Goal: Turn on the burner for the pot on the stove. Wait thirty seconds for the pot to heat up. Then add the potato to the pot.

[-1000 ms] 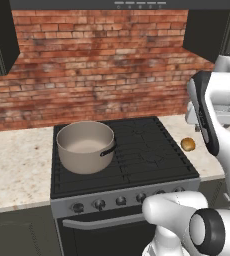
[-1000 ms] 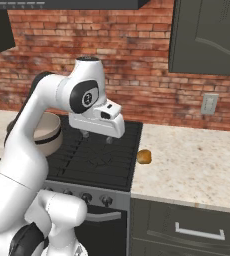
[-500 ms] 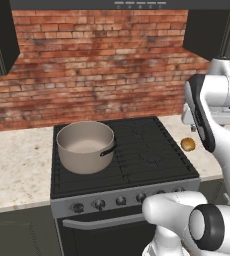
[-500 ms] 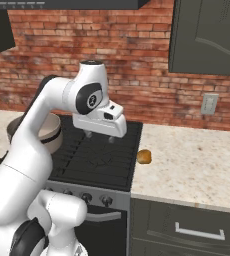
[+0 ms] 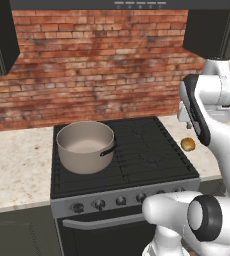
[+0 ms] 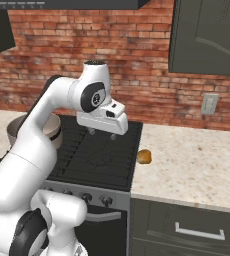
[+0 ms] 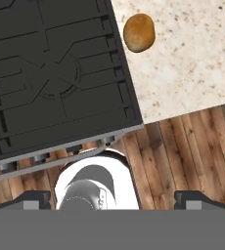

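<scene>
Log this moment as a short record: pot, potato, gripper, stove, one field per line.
pot: the pot stands on the stove's left grates, looks empty
potato: the potato lies on the speckled counter, just right of the stove, apart from the pot
gripper: the gripper is open, holds nothing, hangs above the stove's right side
stove: the stove, no flame visible; knobs along the front strip
</scene>
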